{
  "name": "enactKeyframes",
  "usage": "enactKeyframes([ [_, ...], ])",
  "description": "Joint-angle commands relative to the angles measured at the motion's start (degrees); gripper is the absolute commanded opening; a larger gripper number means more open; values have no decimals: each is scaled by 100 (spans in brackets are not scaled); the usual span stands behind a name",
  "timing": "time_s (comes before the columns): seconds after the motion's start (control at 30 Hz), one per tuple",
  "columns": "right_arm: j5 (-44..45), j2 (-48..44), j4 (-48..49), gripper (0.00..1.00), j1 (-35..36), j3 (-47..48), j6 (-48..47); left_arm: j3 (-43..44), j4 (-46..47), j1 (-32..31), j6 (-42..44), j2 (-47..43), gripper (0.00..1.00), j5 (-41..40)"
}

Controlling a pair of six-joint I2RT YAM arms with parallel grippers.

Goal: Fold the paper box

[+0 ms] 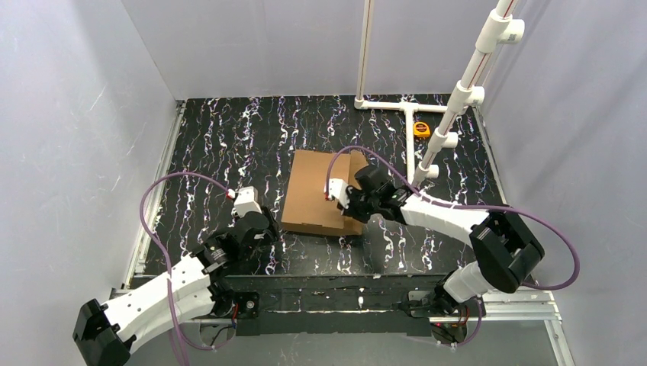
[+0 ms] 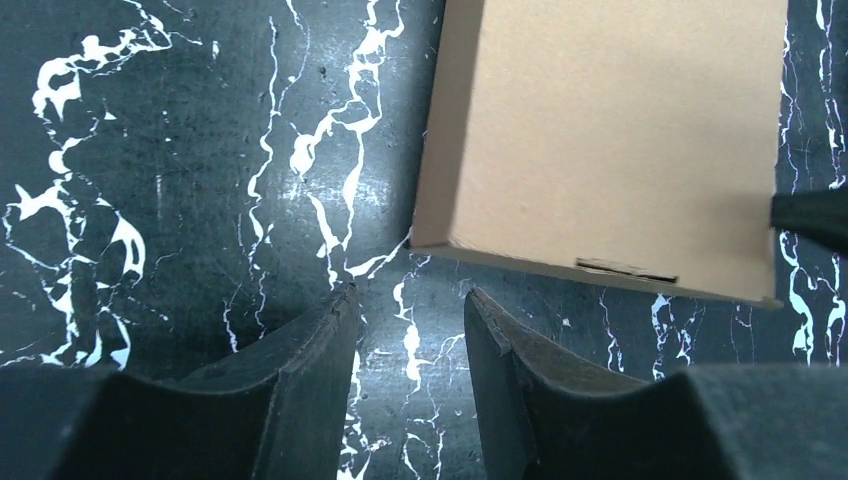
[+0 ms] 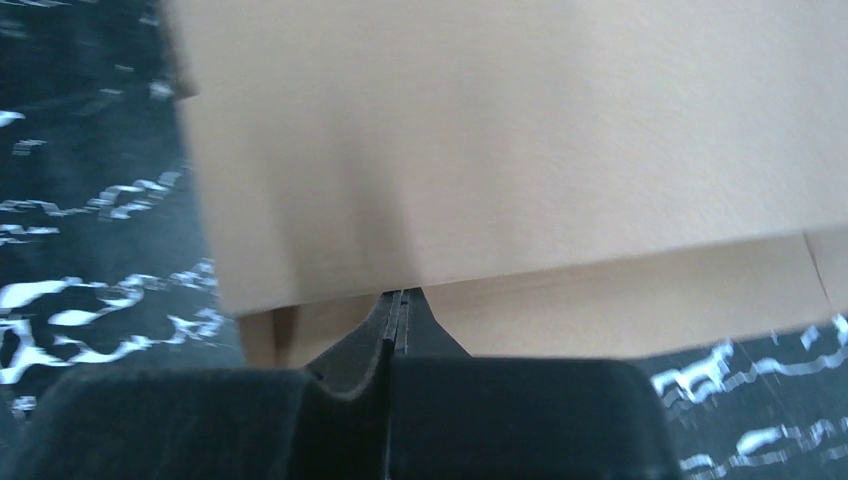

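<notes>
The paper box (image 1: 314, 191) is a brown cardboard mailer lying mid-table with its lid down over the shallow body. In the left wrist view it (image 2: 610, 140) shows a closed near wall with a slot. My left gripper (image 1: 265, 229) is open and empty, just off the box's near-left corner, with bare table between its fingers (image 2: 408, 300). My right gripper (image 1: 352, 210) is at the box's near-right edge. In the right wrist view its fingers are pressed together (image 3: 398, 297), with their tips tucked under the overhanging lid (image 3: 500, 130) against the box wall. No cardboard shows between them.
A white PVC pipe frame (image 1: 458, 99) stands at the back right, with a yellow tape measure (image 1: 422, 129) beside its base. Grey walls enclose the black marbled table (image 1: 229, 137) on three sides. The right finger's dark tip shows at the left wrist view's right edge (image 2: 815, 215).
</notes>
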Motion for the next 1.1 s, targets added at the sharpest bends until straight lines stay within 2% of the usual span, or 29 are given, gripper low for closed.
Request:
enactKeyframes([
  [0.0,-406,-145,117,1,469,173,-41,7,-486,46,-24,-358,41,-388],
  [0.13,-646,-277,-194,1,485,302,-205,64,-671,57,225,-558,44,-562],
  [0.3,-1527,-748,-1020,2,-282,447,-913,218,-454,99,833,-590,64,-444],
  [0.37,-1827,-928,-1158,15,-657,434,-1008,260,-235,134,1006,-542,71,-256],
  [0.5,-2120,-1113,-961,41,-1211,200,-901,365,154,230,1166,-321,79,231],
  [0.67,-2318,-1136,-863,52,-1535,133,-736,703,287,287,1403,25,88,674],
  [0.83,-2203,-1089,-562,56,-1637,34,-390,1091,245,423,1703,437,97,961],
  [1.07,-1617,-1135,106,56,-1651,-161,158,1162,702,1244,1289,818,98,2240],
])
